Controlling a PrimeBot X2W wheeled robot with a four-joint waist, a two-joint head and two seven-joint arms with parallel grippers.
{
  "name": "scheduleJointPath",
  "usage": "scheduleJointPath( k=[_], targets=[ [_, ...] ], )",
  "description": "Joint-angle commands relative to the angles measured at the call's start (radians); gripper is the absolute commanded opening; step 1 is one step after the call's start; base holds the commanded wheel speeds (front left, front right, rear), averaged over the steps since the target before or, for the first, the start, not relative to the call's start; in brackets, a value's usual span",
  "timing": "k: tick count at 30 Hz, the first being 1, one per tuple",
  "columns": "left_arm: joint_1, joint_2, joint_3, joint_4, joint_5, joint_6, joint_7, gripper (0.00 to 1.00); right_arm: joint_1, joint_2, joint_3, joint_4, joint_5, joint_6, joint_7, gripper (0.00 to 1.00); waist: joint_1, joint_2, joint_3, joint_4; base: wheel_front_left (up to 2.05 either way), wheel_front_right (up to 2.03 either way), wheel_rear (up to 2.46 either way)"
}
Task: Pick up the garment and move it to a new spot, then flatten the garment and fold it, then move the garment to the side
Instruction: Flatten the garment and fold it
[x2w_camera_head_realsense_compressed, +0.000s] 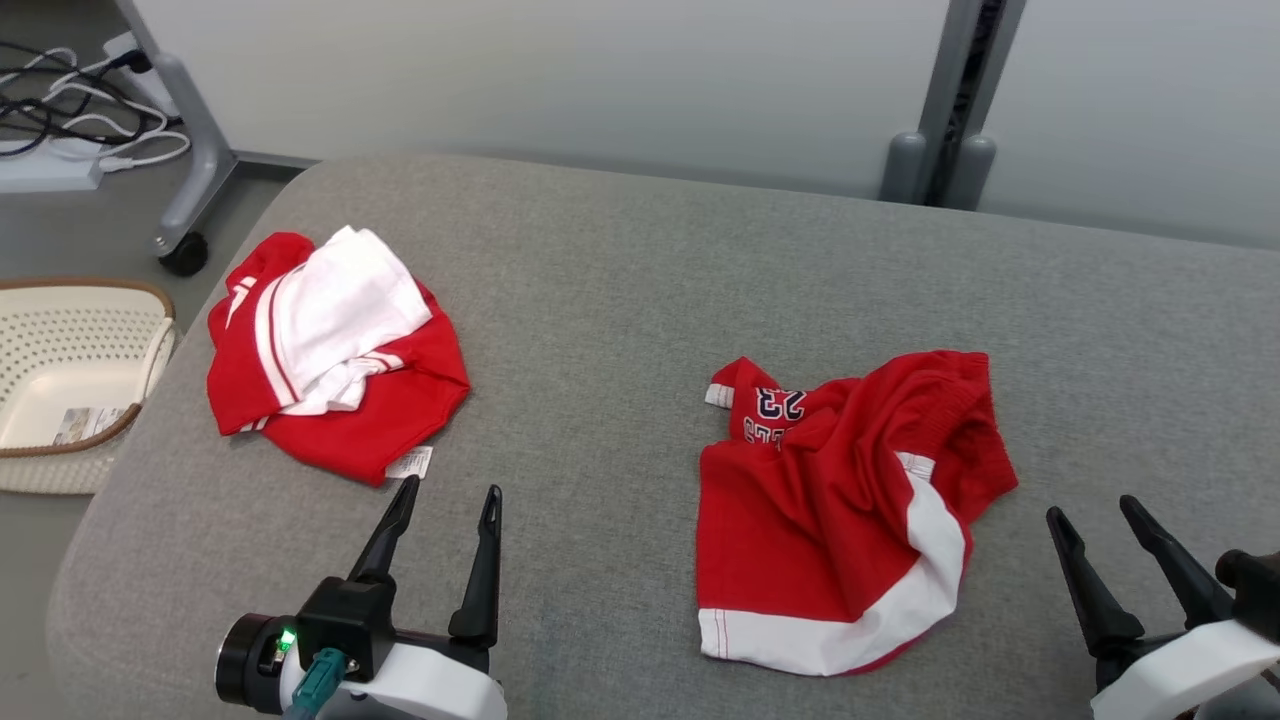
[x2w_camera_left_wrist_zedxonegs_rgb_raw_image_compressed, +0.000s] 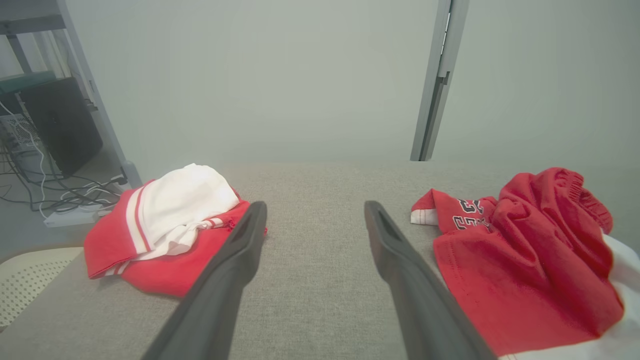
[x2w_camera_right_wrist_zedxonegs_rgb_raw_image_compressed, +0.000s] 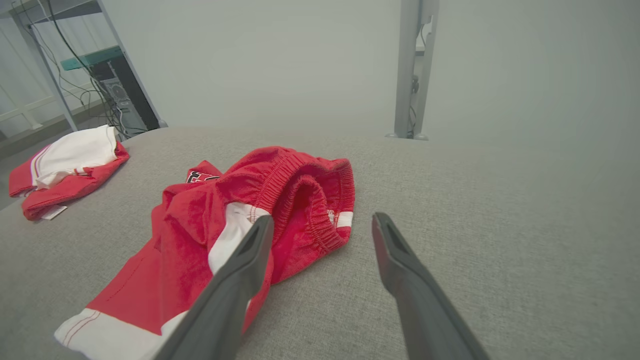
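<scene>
At centre right of the head view, crumpled red-and-white shorts (x2w_camera_head_realsense_compressed: 840, 500) lie on the grey fabric tabletop (x2w_camera_head_realsense_compressed: 620, 300). Your left gripper (x2w_camera_head_realsense_compressed: 450, 492) and right gripper (x2w_camera_head_realsense_compressed: 1092, 510) hold fingers wide apart, empty; pinch the elastic waistband deeply.

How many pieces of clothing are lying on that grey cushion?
2. A folded red-and-white garment lies at the left end of the cushion, near the basket; crumpled red shorts lie right of centre, beside the right gripper. The folded bundle might hide another piece.

Red garment (x2w_camera_head_realsense_compressed: 840, 500), white trim, crumpled, waistband bunched, on grey cushion (x2w_camera_head_realsense_compressed: 600, 300)
</scene>
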Motion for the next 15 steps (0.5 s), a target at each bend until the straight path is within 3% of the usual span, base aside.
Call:
scheduleJointPath(
  k=[1,8,15],
  targets=[
    [-0.022,-0.004,-0.001,0.008,-0.002,-0.006,-0.010,1.00,-0.026,-0.024,0.014,0.010,0.021,0.001,0.012,1.00,-0.0001,0.0000,0.045,0.052,0.00,0.00,0.00],
    [-0.064,-0.053,-0.016,0.051,-0.007,-0.030,-0.031,1.00,-0.117,-0.124,0.108,0.049,0.125,0.001,0.058,1.00,-0.0001,0.0000,0.113,0.145,0.00,0.00,0.00],
    [-0.091,-0.089,-0.013,0.086,0.002,-0.051,-0.045,1.00,-0.181,-0.195,0.177,0.083,0.222,0.001,0.101,1.00,-0.0001,0.0000,0.147,0.190,0.00,0.00,0.00]
  ],
)
